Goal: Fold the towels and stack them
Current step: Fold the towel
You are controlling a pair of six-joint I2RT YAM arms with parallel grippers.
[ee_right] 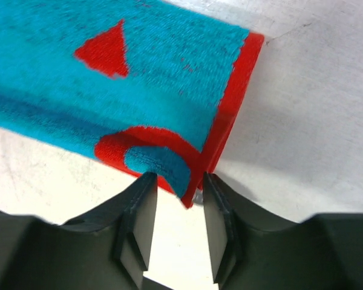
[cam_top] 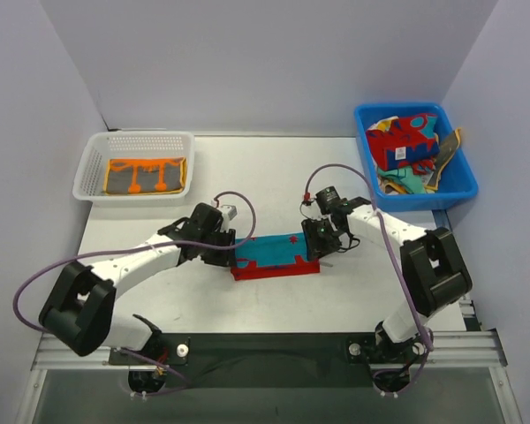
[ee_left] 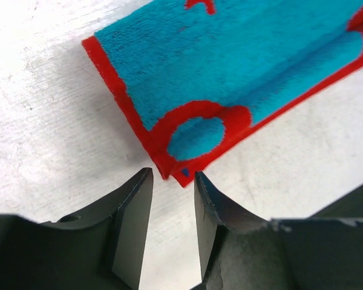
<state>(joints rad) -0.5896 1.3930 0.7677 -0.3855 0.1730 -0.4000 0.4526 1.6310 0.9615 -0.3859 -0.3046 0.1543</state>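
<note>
Lying flat in the middle of the white table is a folded towel (a long, thin strip). It is coloured bright blue-green on top, with a red edge at both ends and along the near side. Red shapes are printed on it: a triangle, and round rings at the near corners. Two layers can be seen along the long fold.

The left gripper is placed at the towel's left end. Its jaws are parted a little, and the red corner is seen just in front of the tips, not pinched.

The right gripper is placed at the right end. Its jaws are parted a little too. The corner is poked just into the gap, but it is not squeezed.

An orange towel with dark marks is laid in the white basket at the far left. More towels are heaped in the blue bin at the far right.
</note>
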